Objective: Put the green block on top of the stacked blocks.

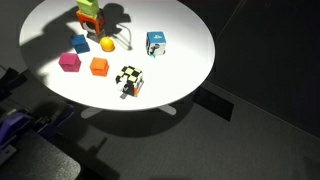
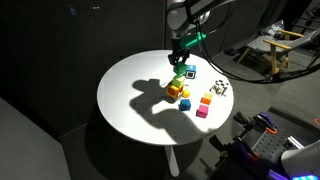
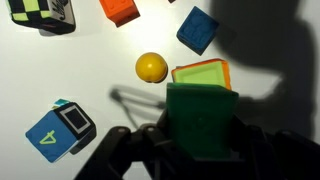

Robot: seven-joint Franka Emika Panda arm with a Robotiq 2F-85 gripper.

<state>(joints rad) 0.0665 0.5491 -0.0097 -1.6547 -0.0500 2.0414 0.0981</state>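
Note:
My gripper [image 3: 202,128] is shut on the green block [image 3: 202,118], with a dark finger on each side of it. The block hangs just above the stacked blocks [image 3: 200,72], whose light green top and orange edge show right behind it. In an exterior view the gripper [image 2: 180,55] is over the far part of the round white table, above the stacked blocks [image 2: 176,90]. The stacked blocks [image 1: 88,18] also stand at the table's far edge in an exterior view, where the arm is out of frame.
A yellow ball [image 3: 152,67] lies right next to the stack. A blue cube [image 3: 198,29], an orange cube [image 3: 118,9], a magenta cube [image 1: 68,62], a checkered cube [image 3: 45,12] and a blue-and-white cube [image 3: 60,130] lie around it on the white table [image 1: 190,60].

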